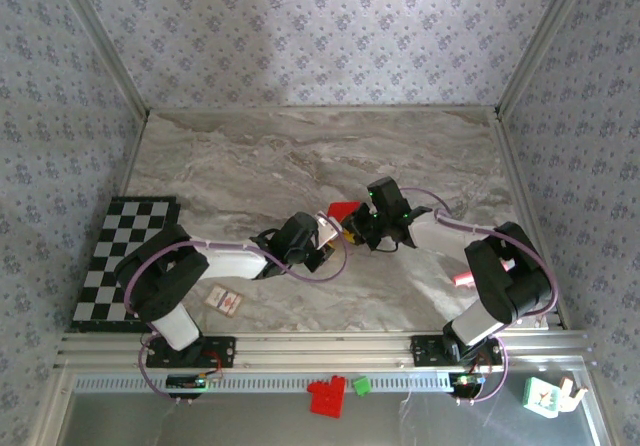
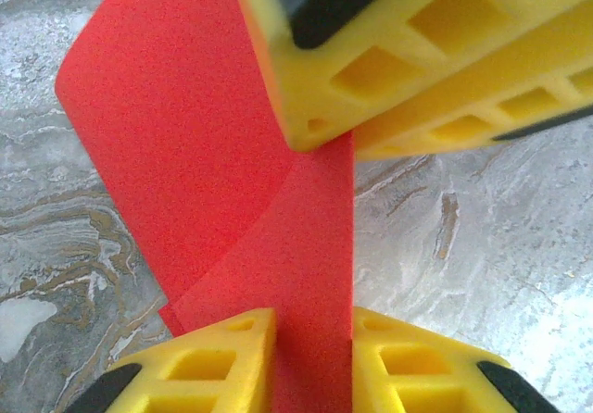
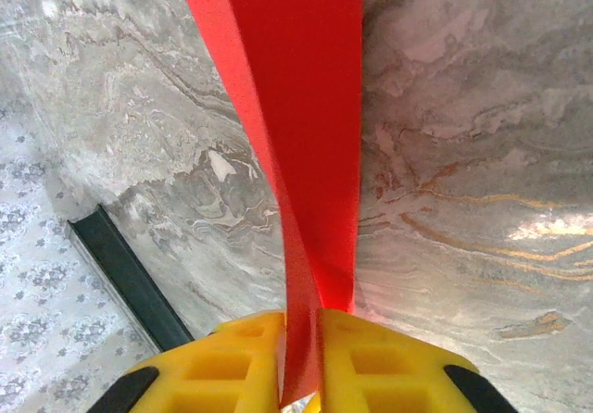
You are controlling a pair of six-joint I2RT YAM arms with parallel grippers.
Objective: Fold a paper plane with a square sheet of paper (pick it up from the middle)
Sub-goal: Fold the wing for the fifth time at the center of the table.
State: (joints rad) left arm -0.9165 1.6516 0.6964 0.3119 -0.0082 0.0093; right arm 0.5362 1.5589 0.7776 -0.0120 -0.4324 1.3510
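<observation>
Yellow fingers (image 3: 232,362) of the right gripper (image 3: 300,319) pinch the red paper (image 3: 306,107) edge-on, hanging it above the desk (image 3: 482,154) ahead of them, likely so the left gripper (image 2: 315,316), straddling the folded band, can press a crease; whether it bites, can't tell.

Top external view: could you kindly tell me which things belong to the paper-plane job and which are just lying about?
Job in hand:
red paper
left claw
right claw

Lying about:
chequered mat
small white card
red brick block
green brick
pink item
</observation>
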